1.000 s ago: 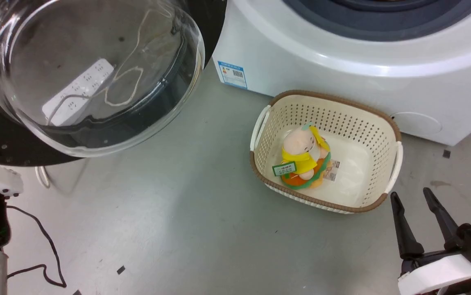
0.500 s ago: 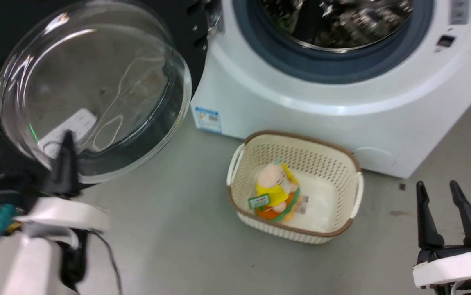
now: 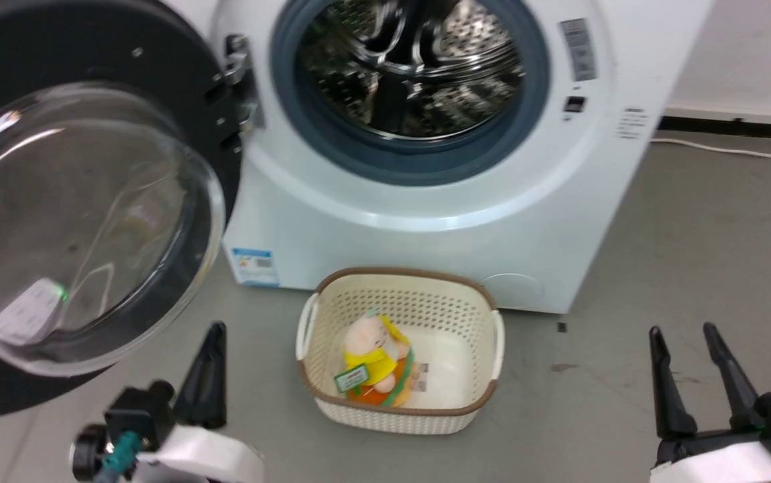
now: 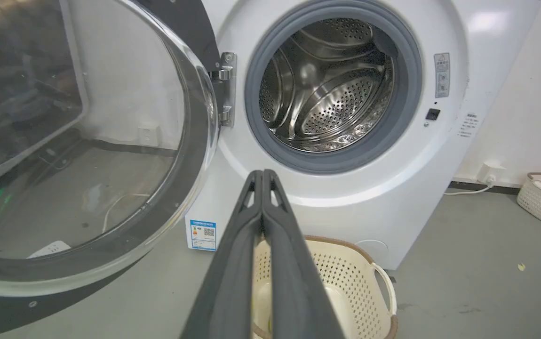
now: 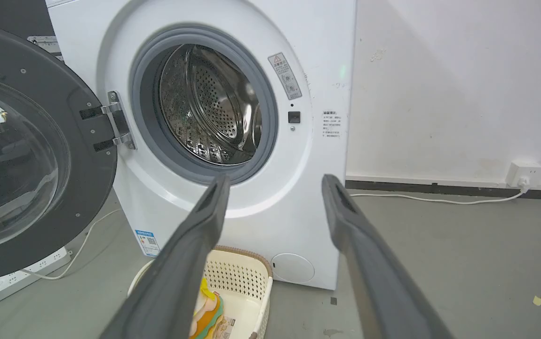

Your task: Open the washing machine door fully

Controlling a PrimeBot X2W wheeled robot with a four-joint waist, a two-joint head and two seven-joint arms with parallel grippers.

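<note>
The washing machine door [image 3: 84, 221] stands swung wide open at the left of the head view, hanging on its metal hinge [image 3: 241, 80]. Its inner side with the bulging glass bowl faces the camera. The washing machine [image 3: 426, 221] takes the upper middle of the frame, and its steel drum [image 3: 412, 67] is open to see inside the grey-blue gasket [image 3: 419, 164]. A blue label [image 3: 253, 266] sits low on its front.

On the floor just before the machine stands a cream basket [image 3: 402, 273], and a plush toy [image 3: 372, 362] lies in it.

The left gripper [image 3: 213, 335] is at the lower left, below the door and apart from it. Its fingers [image 4: 251, 221] are pressed together and hold nothing. The right gripper [image 3: 682, 332] is at the lower right, with fingers spread and empty, well apart from the door.
</note>
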